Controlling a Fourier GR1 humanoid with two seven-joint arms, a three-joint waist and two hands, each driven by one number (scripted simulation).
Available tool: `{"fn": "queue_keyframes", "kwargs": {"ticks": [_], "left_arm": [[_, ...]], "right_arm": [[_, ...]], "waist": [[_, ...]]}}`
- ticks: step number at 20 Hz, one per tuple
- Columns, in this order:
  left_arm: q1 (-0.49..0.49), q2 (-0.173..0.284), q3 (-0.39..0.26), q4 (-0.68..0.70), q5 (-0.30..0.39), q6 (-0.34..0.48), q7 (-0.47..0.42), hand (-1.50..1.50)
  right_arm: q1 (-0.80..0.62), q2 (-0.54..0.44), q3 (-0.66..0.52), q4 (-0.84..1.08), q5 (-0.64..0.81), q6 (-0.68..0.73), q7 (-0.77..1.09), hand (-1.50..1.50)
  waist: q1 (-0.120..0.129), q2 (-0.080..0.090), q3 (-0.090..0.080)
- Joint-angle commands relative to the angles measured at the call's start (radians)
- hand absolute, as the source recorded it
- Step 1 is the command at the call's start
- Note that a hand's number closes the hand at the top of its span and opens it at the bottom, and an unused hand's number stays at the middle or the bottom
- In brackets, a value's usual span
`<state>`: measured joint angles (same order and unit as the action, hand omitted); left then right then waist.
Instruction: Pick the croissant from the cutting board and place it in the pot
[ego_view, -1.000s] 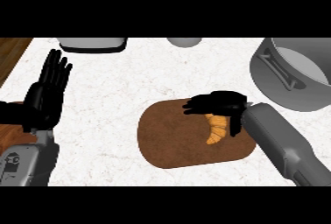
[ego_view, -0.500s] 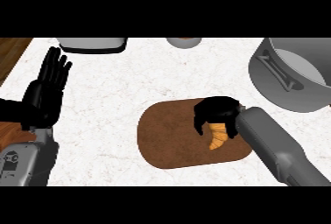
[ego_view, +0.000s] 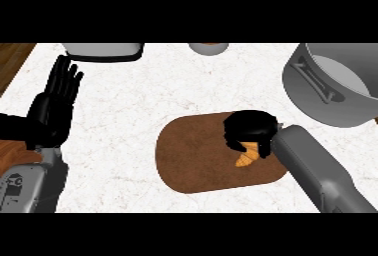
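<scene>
A golden croissant (ego_view: 246, 157) lies on the right part of the brown cutting board (ego_view: 193, 160) in the head view. My right hand (ego_view: 251, 130) is on top of it with fingers curled down round its upper end, hiding most of the pastry; only the lower tip shows. The grey pot (ego_view: 336, 87) stands at the upper right, beyond the board, with a handle on its near rim. My left hand (ego_view: 53, 105) rests open at the left edge, fingers up.
A grey appliance (ego_view: 103, 50) stands at the counter's back edge on the left, and a small round bowl (ego_view: 208, 47) at the back centre. Wooden surface shows past the counter's left edge.
My right hand has come down over the croissant and its fingers have curled round the pastry's upper end. The left hand has not moved.
</scene>
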<state>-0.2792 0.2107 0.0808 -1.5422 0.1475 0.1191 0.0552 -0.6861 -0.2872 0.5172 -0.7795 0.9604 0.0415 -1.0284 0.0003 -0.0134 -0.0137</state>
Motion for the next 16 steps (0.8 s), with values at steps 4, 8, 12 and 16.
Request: {"fn": "queue_keyframes", "kwargs": {"ticks": [4,8,12,16], "left_arm": [[-0.016,0.004,-0.001,-0.003,0.002,-0.007,0.0,0.0],[-0.014,0.0,-0.005,-0.005,0.0,-0.008,-0.01,0.0],[-0.016,-0.004,-0.018,-0.002,-0.003,-0.018,-0.014,0.0],[-0.032,-0.011,-0.03,0.001,-0.003,-0.022,-0.009,0.0]], "right_arm": [[-0.114,0.077,-0.271,0.143,-0.072,-0.044,0.549,1.5],[-0.172,0.059,-0.396,0.2,-0.099,-0.119,0.83,1.5],[-0.276,0.073,-0.494,0.222,-0.094,-0.263,1.14,1.5],[-0.367,0.041,-0.504,0.258,0.016,-0.423,1.453,1.5]], "waist": [[0.019,0.025,0.011],[0.031,0.036,0.007],[0.064,0.038,0.006],[0.073,0.035,0.003]]}}
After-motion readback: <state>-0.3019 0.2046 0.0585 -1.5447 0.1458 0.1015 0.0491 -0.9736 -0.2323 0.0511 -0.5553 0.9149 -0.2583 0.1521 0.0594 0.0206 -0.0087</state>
